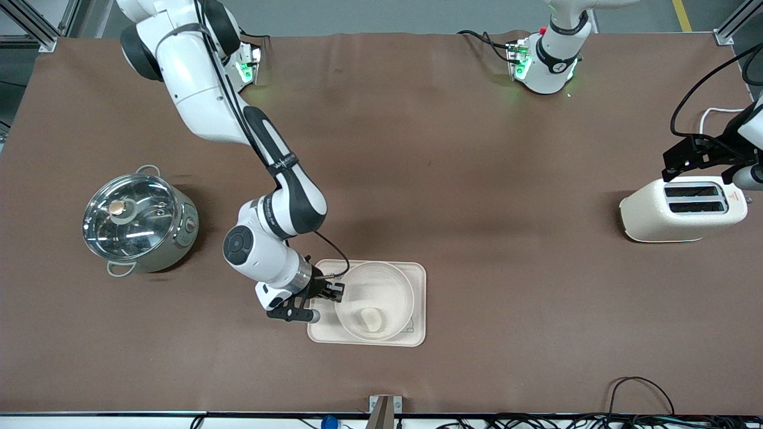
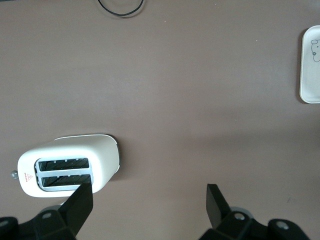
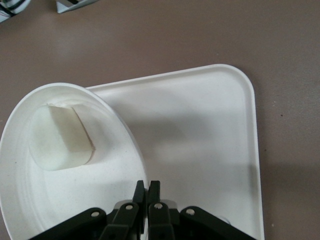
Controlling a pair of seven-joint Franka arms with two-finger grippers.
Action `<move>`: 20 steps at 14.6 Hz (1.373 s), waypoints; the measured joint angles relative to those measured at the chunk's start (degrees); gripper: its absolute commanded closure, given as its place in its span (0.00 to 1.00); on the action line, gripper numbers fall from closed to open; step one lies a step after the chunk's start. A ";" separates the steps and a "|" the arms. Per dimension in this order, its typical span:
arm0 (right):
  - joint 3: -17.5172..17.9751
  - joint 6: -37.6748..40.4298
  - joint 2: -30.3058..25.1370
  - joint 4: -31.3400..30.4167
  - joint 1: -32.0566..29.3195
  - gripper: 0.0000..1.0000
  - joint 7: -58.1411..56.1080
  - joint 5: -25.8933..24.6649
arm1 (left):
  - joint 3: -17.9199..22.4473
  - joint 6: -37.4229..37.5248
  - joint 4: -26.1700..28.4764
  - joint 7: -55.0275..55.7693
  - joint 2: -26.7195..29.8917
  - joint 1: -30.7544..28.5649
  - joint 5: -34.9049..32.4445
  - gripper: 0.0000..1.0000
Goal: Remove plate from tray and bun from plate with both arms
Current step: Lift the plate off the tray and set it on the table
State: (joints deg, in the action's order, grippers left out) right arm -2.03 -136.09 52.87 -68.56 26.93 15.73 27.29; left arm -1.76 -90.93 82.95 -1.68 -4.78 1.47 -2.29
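Note:
The round cream-white plate is held above the rectangular cream tray near the table's front edge. The pale bun lies in the plate, at the part nearest the front camera. My right gripper is shut on the plate's rim at the end toward the right arm. In the right wrist view its fingers pinch the rim of the plate, with the bun inside and the tray beneath. My left gripper is open and empty, up over the table beside the toaster.
A cream toaster stands at the left arm's end of the table and shows in the left wrist view. A steel pot with a glass lid stands at the right arm's end. The tray's corner shows in the left wrist view.

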 measured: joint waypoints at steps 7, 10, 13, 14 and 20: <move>0.52 6.64 -13.20 -14.58 0.59 0.99 -2.30 -0.01 | 0.00 0.37 0.02 0.00 0.00 -0.02 0.00 0.00; 0.82 5.12 -20.09 -26.26 2.48 0.99 -4.93 -0.02 | 0.00 0.90 0.02 0.00 0.00 -0.06 0.00 0.00; 1.03 -3.55 -23.68 -36.92 5.72 0.99 -6.80 -0.02 | 0.00 0.97 0.02 0.00 0.00 -0.08 0.00 0.00; 1.13 -6.26 -23.97 -39.27 6.79 0.99 -7.03 -0.02 | 0.00 0.98 0.02 0.00 0.00 -0.08 0.00 0.00; 3.58 -16.30 -24.01 -45.62 10.26 0.99 -7.12 0.56 | 0.01 1.15 0.02 0.00 0.00 -0.09 0.00 0.00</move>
State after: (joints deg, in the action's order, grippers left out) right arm 1.55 -152.39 28.85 -114.18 37.18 8.61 27.85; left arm -1.75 -89.78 82.97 -1.68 -4.78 1.38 -2.29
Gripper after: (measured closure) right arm 0.952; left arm 0.000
